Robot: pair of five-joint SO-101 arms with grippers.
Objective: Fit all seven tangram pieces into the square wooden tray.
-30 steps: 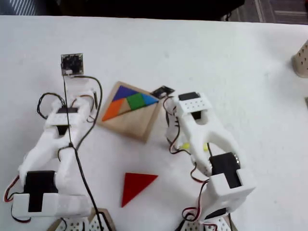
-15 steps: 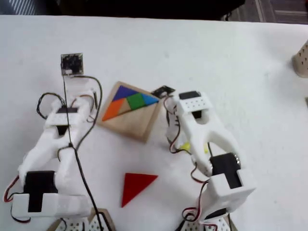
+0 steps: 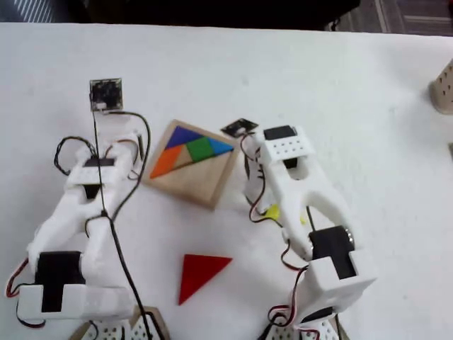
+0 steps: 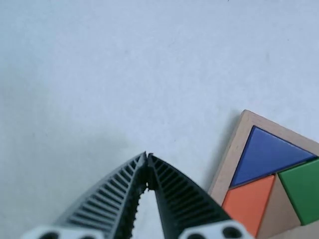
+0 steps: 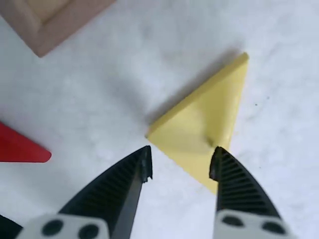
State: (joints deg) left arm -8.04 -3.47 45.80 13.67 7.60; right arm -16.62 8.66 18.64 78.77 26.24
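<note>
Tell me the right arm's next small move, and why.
Probably close the right hand on the yellow triangle. The hand is open, with the triangle's near corner between its fingers. That piece lies on the table outside the tray, and much of the tray is bare wood.

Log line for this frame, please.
left gripper shut beside tray | right gripper open over yellow triangle | tray holds blue piece, green piece, orange piece | red triangle on table
</note>
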